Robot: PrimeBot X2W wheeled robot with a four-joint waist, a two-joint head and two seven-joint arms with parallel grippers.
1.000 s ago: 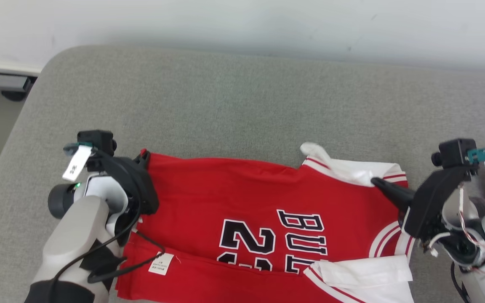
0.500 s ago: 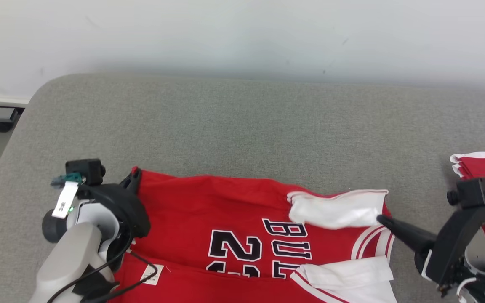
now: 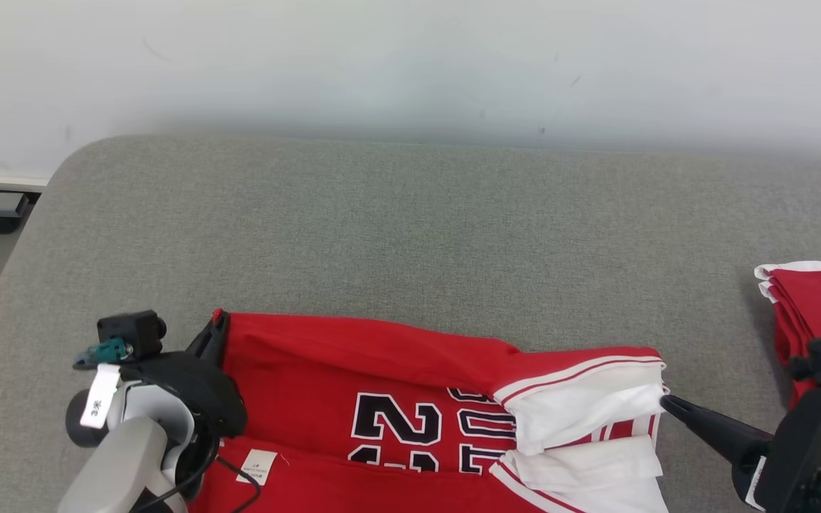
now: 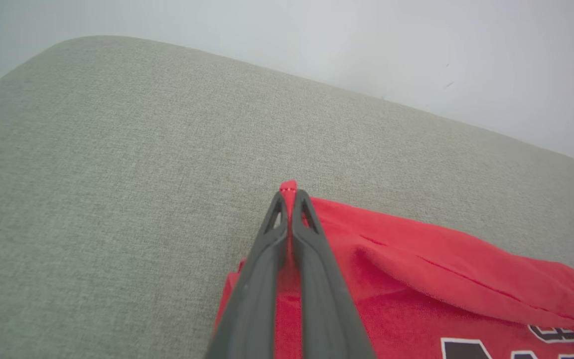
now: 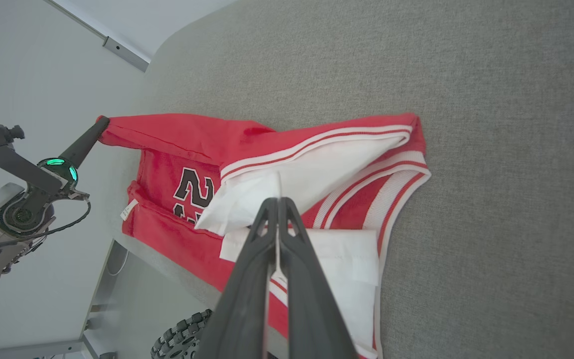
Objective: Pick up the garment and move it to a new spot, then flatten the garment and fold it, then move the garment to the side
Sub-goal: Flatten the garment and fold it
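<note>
— Where is the jersey (image 3: 382,370)?

— On the grey padded surface (image 3: 410,235), at its near edge, stretched left to right between the two arms. It is red, with black numerals edged in white and white striped trim at the right end.

— What has the left gripper (image 4: 289,197) got?

— Its two dark fingers are pressed together on the jersey's far left corner. In the left wrist view a small tip of red cloth pokes out past the fingertips.

— And the right gripper (image 5: 278,202)?

— Closed as well, pinching the white sleeve (image 3: 581,420) at the jersey's right end. In the right wrist view a thin edge of white fabric runs between the fingers. That sleeve is pulled up over the red front and hides part of the lettering.

— Does the cloth lie flat?

— Not quite. The far edge is raised into a rounded fold running from one grip to the other. A white care label (image 3: 252,467) shows on the near left part.

— Anything else on the surface?

— A folded red garment (image 3: 817,299) with white trim, far to the right, apart from the jersey. A pale wall (image 3: 410,64) stands behind.
</note>
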